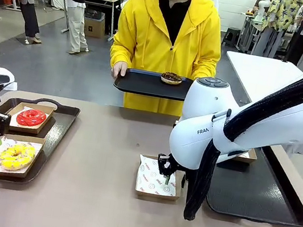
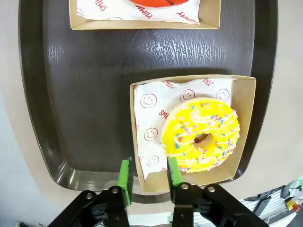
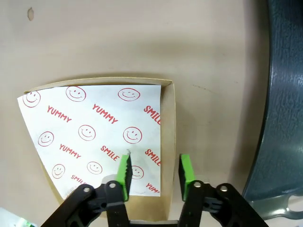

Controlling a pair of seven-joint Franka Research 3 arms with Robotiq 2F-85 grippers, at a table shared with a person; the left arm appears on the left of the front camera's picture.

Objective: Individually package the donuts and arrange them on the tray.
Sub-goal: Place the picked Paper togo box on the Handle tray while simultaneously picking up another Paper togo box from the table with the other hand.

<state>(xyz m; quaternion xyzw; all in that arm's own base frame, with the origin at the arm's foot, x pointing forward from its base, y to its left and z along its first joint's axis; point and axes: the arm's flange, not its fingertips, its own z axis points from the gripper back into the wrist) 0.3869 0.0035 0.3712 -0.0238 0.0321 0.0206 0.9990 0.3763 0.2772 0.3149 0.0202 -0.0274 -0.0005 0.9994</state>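
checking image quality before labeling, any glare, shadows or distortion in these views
Left wrist view: ceiling light glares off the dark tray between the boxes; the yellow donut is sharp. Right wrist view: even light, crisp print on the paper liner, soft shadow under the right gripper. Front view: the right arm casts a shadow on the table; background slightly soft.

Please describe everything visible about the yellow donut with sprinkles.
The yellow ring donut with coloured sprinkles and white icing lines looks whole and glossy. It lies flat on smiley-printed white paper inside a shallow brown cardboard box, at the near end of the dark tray. The left gripper hovers over the box's edge, not touching the donut.
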